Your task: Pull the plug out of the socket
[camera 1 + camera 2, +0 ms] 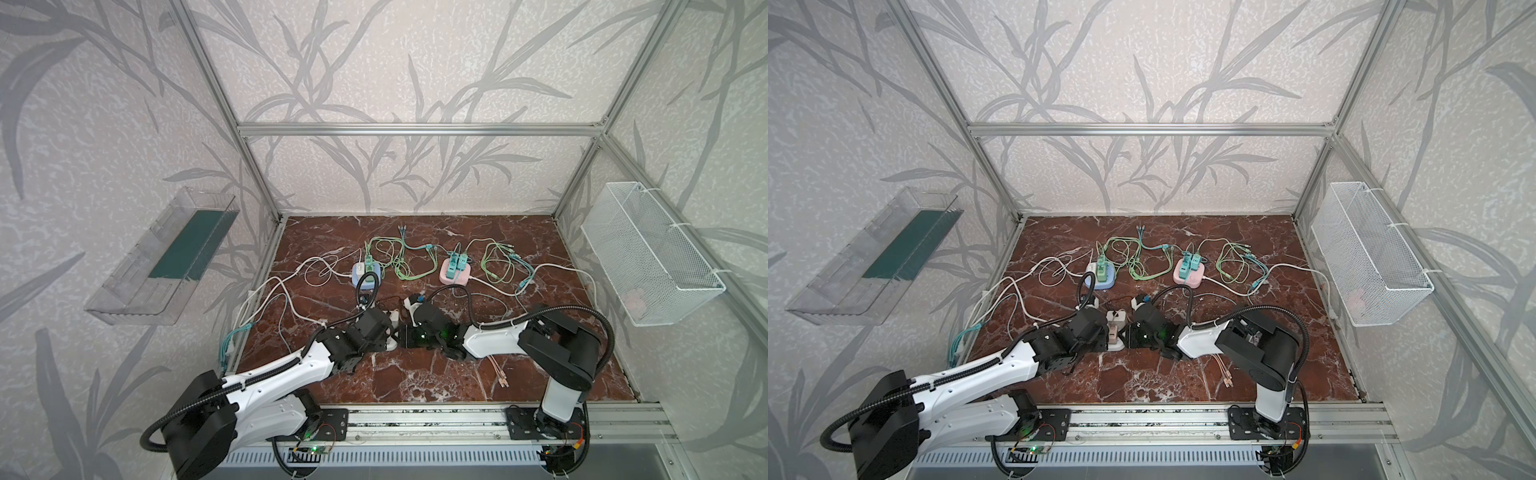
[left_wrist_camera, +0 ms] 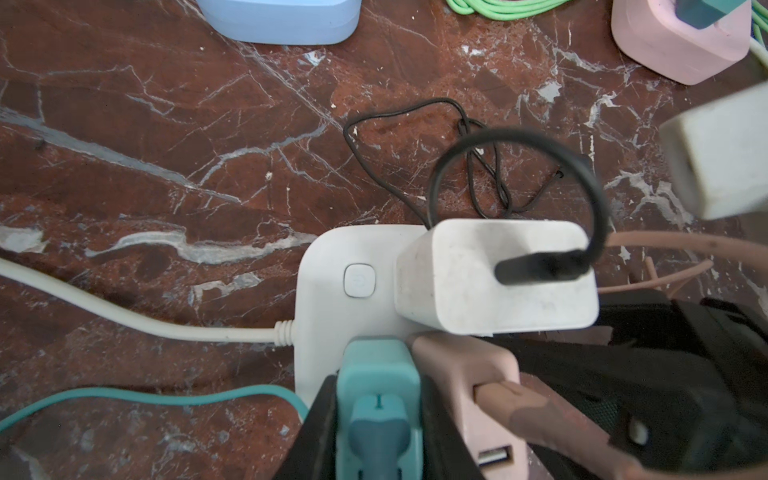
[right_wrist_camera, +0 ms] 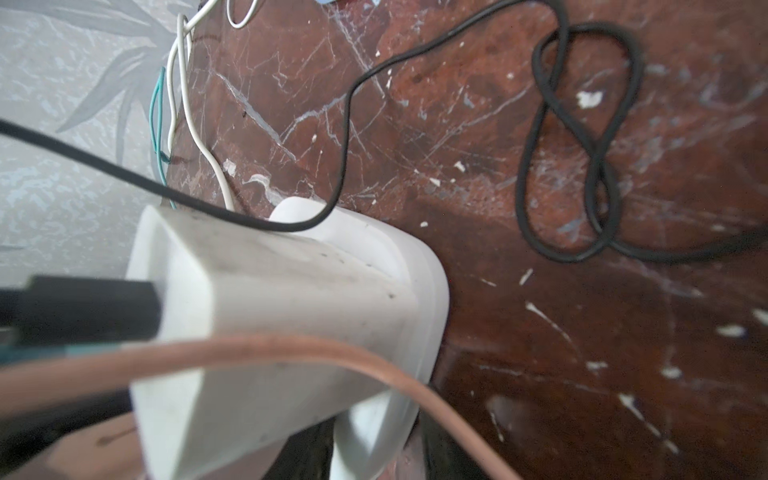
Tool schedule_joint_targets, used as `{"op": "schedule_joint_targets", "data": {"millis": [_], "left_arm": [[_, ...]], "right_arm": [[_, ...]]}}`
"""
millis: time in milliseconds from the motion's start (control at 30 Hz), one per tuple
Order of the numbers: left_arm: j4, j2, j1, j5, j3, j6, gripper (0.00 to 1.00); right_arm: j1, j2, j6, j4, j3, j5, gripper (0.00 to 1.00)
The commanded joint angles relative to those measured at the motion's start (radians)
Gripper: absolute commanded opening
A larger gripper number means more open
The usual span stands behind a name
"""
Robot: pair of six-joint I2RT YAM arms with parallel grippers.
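A white socket strip [image 2: 328, 299] lies mid-table; it also shows in both top views [image 1: 390, 345] [image 1: 1117, 345]. Three plugs stand in it. One is a teal plug [image 2: 378, 374] with a teal cord. Beside it is a pink plug [image 2: 465, 374], and a white adapter [image 2: 494, 274] carries a black cable. My left gripper [image 2: 378, 415] is shut on the teal plug, a black finger [image 2: 320, 424] on each side. My right gripper [image 3: 365, 449] comes from the opposite side and is shut on the end of the socket strip [image 3: 415, 291]. The two grippers meet over the strip in a top view [image 1: 1121, 332].
A blue hub [image 1: 365, 276] and a pink hub [image 1: 455, 272] with tangled green cables lie behind. A looped black cable [image 3: 582, 145] lies by the strip. Loose pink cables [image 1: 498, 370] rest near the right arm. A mesh basket [image 1: 652, 253] hangs right, a clear tray [image 1: 162, 257] left.
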Motion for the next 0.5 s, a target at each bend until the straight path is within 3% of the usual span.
{"op": "schedule_joint_targets", "data": {"millis": [0,233,467], "left_arm": [[0.087,0.002,-0.013,0.085,0.049,-0.006,0.12],[0.113,0.054,-0.056,0.082,0.078,-0.026,0.1],[0.101,0.013,-0.062,0.048,0.094,-0.032,0.09]], "right_arm": [[0.013,-0.025,-0.056,-0.155,-0.013,0.045,0.35],[0.017,-0.048,-0.05,-0.162,-0.085,0.054,0.34],[0.017,-0.078,-0.05,-0.188,-0.135,0.078,0.34]]}}
